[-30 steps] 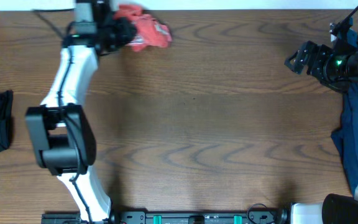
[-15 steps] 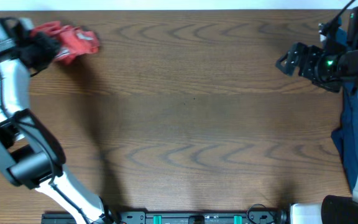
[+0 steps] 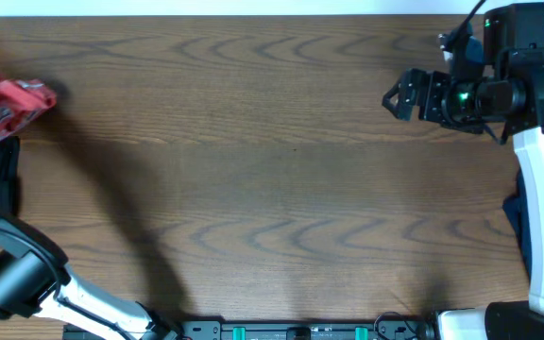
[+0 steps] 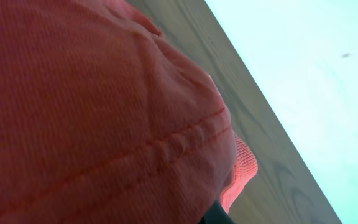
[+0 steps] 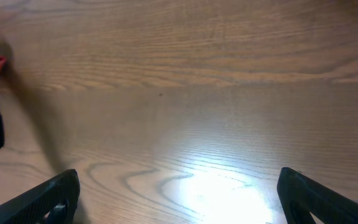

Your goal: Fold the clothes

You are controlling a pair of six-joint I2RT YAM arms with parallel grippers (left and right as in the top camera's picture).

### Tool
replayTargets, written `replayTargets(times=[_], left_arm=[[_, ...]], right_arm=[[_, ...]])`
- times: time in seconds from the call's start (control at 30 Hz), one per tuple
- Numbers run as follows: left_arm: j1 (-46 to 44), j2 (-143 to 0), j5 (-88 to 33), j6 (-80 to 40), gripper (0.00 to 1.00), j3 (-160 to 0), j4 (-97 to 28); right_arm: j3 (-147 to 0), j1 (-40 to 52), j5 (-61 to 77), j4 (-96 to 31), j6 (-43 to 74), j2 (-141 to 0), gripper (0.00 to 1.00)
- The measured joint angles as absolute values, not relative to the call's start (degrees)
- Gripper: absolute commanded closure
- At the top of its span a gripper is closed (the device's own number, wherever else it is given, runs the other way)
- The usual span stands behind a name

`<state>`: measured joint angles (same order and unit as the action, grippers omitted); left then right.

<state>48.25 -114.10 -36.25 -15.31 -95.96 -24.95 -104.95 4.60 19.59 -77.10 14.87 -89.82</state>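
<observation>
T-shirt (image 3: 17,98): coral-red knit, stitched hem, bunched, far left.
Desk (image 3: 272,170): wood grain.
Left jaws: clamped on T-shirt.
Right jaws: apart, far right, well clear of T-shirt.

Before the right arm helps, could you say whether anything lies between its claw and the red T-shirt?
Nothing visible: only bare table separates the open right claw from the red T-shirt.

The coral-red T-shirt (image 3: 15,97) is crumpled in a wad at the bench's left edge, near the far corner. A black garment (image 3: 4,175) lies just beside it, and a navy shirt (image 3: 516,217) lies at the right edge.
</observation>
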Motion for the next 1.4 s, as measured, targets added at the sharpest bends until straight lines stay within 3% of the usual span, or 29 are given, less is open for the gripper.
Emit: replayTargets(times=[0.57, 1.07, 1.4], left_arm=[[50.59, -113.99, -34.33, -7.03, 0.94, -106.21, -23.00], [61.12, -115.50, -33.82, -7.33, 0.94, -106.24, -22.98], [57.80, -117.14, -34.81, -7.49, 0.94, -106.24, -20.78]], right_arm=[[-104.95, 7.38, 19.66, -76.90, 14.87, -89.82, 0.01], [-104.95, 11.88, 19.66, -76.88, 15.07, -89.82, 0.01], [-104.95, 13.26, 19.68, -75.77, 15.07, -89.82, 0.01]])
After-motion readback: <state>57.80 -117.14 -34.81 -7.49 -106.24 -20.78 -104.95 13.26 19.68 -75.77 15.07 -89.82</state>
